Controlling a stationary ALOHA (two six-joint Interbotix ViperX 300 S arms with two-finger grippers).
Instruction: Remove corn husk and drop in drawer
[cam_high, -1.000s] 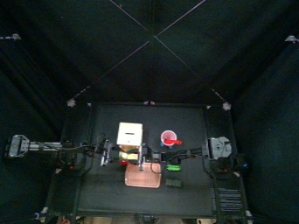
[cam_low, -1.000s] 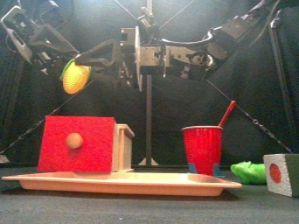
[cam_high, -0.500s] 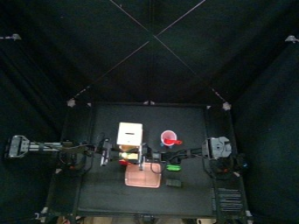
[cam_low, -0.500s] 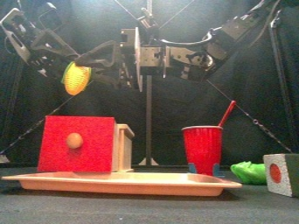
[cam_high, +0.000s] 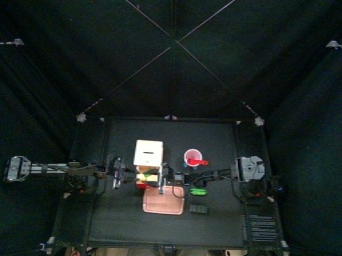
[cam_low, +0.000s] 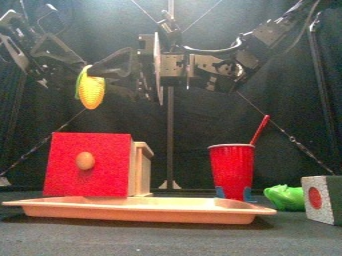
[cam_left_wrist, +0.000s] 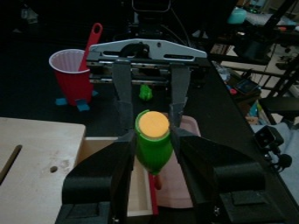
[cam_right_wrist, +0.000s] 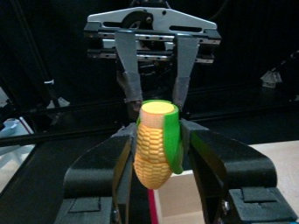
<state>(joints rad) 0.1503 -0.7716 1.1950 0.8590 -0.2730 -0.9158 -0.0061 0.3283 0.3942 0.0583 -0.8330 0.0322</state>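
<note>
Basically mid-air, straight above the drawer (cam_low: 88, 164): cob (cam_low: 90, 90) clamped by left gripper (cam_left_wrist: 152, 142) and right gripper (cam_right_wrist: 159, 133) from opposite sides, likely bracing for peeling. Corn husk (cam_right_wrist: 173, 144) not yet off, hugging cob's side.

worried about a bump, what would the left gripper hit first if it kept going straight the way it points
The corn between its jaws, then likely the right gripper facing it just beyond; depth is unclear.
</note>
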